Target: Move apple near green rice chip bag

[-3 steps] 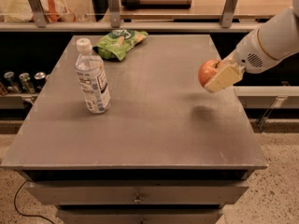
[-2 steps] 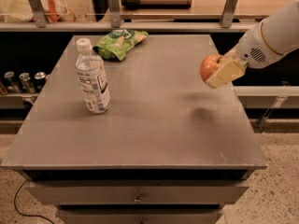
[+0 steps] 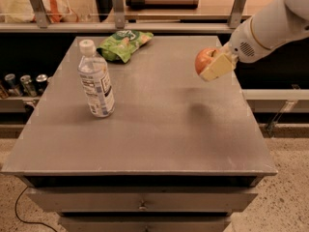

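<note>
My gripper point(image 3: 212, 65) hangs above the right side of the grey table point(image 3: 145, 129), on a white arm that comes in from the upper right. It is shut on the red-orange apple point(image 3: 203, 60) and holds it well above the tabletop; a faint shadow lies on the table below. The green rice chip bag point(image 3: 124, 44) lies flat at the far edge of the table, left of centre, well to the left of the apple.
A clear plastic water bottle point(image 3: 95, 85) with a white cap stands upright on the left part of the table. A railing and shelf run behind the table. Several cans point(image 3: 21, 83) stand on a low ledge at the left.
My gripper has carried the apple a little up and to the left, toward the far side of the table. The bottle and the bag have not moved.
</note>
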Robot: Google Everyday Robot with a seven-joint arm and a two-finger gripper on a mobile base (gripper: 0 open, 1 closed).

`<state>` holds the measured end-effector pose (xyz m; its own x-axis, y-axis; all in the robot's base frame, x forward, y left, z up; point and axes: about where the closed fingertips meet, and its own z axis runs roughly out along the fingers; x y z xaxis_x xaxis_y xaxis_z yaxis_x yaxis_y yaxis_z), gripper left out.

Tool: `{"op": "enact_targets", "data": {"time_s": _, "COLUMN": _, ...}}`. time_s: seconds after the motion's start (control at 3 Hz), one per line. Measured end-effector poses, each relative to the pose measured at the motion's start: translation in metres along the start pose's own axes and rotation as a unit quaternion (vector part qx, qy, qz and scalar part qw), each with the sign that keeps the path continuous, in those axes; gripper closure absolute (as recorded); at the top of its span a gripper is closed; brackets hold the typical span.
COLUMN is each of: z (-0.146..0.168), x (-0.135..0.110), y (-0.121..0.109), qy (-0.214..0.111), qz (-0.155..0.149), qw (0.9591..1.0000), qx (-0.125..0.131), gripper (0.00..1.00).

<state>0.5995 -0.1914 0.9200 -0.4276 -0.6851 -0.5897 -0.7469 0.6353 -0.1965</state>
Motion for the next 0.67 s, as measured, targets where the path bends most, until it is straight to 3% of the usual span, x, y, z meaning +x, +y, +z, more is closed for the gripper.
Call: {"op": "enact_targets", "data": {"time_s": 0.67, "z": 0.063, "x": -0.09, "y": -0.016, "qy": -0.007, "qz": -0.008, "qw": 0.9997, "qx": 0.021, "gripper": 1.0}}
